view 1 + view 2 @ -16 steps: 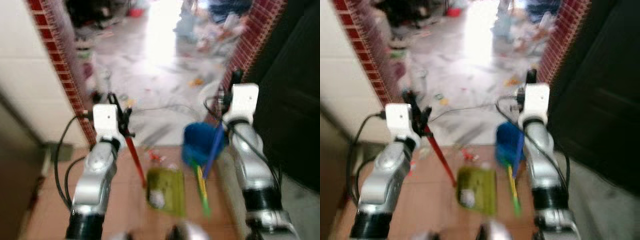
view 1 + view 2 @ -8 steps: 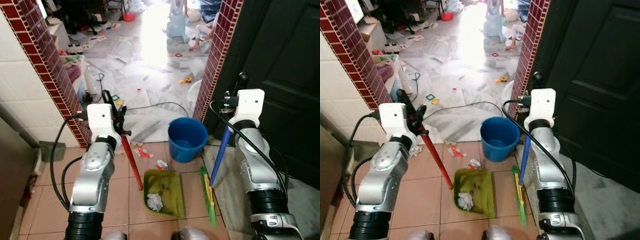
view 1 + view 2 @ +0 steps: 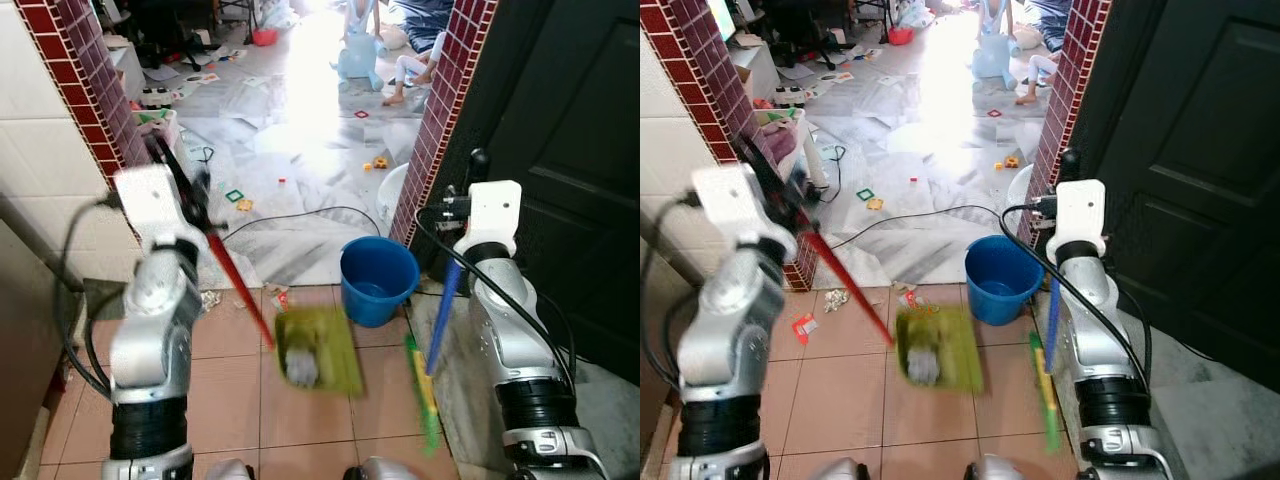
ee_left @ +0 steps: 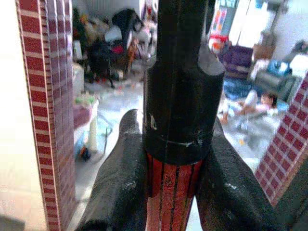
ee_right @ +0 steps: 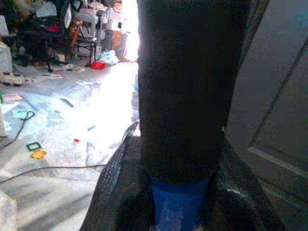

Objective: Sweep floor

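My left gripper (image 3: 186, 182) is shut on the black-capped red handle (image 3: 236, 288) of a green dustpan (image 3: 318, 350). The pan looks blurred over the terracotta tiles and carries a crumpled white paper. In the left wrist view both black fingers (image 4: 120, 192) clamp the red handle (image 4: 171, 197). My right gripper (image 3: 476, 172) is shut on the blue handle (image 3: 443, 308) of a green broom, whose head (image 3: 425, 388) rests on the floor by the pan. The right wrist view shows the blue handle (image 5: 178, 208) between the fingers.
A blue bucket (image 3: 378, 278) stands in the doorway just beyond the pan. Red brick pillars (image 3: 440, 120) flank the opening, and a dark door (image 3: 560, 150) is on the right. Paper scraps (image 3: 835, 297) lie on the tiles; a black cable (image 3: 300, 212) and litter lie beyond. A person (image 3: 420, 60) sits far off.
My left arm has swung up and to the left, and the dustpan has shifted away from me and now looks blurred. The right arm and broom have barely moved.
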Controlling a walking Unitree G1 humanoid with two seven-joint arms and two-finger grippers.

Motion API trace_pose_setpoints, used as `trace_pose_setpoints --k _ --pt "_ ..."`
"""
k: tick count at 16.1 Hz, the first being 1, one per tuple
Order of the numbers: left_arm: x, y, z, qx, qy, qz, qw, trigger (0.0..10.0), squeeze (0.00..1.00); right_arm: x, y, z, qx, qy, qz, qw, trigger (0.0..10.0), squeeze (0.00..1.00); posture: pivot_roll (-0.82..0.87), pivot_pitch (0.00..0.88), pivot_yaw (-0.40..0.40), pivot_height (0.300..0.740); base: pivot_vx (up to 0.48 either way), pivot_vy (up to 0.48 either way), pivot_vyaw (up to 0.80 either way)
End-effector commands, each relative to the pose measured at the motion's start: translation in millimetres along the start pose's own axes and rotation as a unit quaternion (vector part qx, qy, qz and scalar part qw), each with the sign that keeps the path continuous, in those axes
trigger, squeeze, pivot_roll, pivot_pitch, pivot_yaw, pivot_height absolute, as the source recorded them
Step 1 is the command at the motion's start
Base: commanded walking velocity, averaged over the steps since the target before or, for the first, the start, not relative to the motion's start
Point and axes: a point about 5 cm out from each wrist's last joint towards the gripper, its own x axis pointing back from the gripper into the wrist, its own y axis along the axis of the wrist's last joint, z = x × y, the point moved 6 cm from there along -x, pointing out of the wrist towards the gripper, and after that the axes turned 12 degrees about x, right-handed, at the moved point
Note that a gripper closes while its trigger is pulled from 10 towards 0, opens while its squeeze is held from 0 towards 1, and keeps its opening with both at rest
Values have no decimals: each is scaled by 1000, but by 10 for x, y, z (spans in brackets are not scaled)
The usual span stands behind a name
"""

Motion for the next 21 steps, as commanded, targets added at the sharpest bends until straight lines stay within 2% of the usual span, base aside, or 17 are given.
trace_pose_setpoints --k 1,3,7,11,17,21 --pt "-32 385 -111 13 -16 -61 998 10000 0 -15 40 -67 11 -13 -11 1000 10000 0 -72 4 -17 740 0 0 0" --pt "-85 591 -119 20 -13 -89 996 10000 0 -6 -30 -55 15 -12 1 1000 10000 0 -71 4 -17 740 139 0 -603" --pt "-138 768 -183 34 -23 -111 993 10000 0 20 -63 -36 18 -8 3 1000 10000 0 -73 6 -15 740 335 0 -452" --pt "-200 794 -220 44 -25 -115 992 10000 0 43 -78 23 17 4 4 1000 10000 0 -74 7 -8 740 456 0 0" --pt "-257 812 -302 55 -35 -113 991 10000 0 60 -88 23 18 2 3 1000 10000 0 -79 11 3 740 466 0 0" --pt "-272 824 -300 56 -35 -114 991 10000 0 57 -79 41 14 3 2 1000 10000 0 -76 11 4 740 468 0 0"
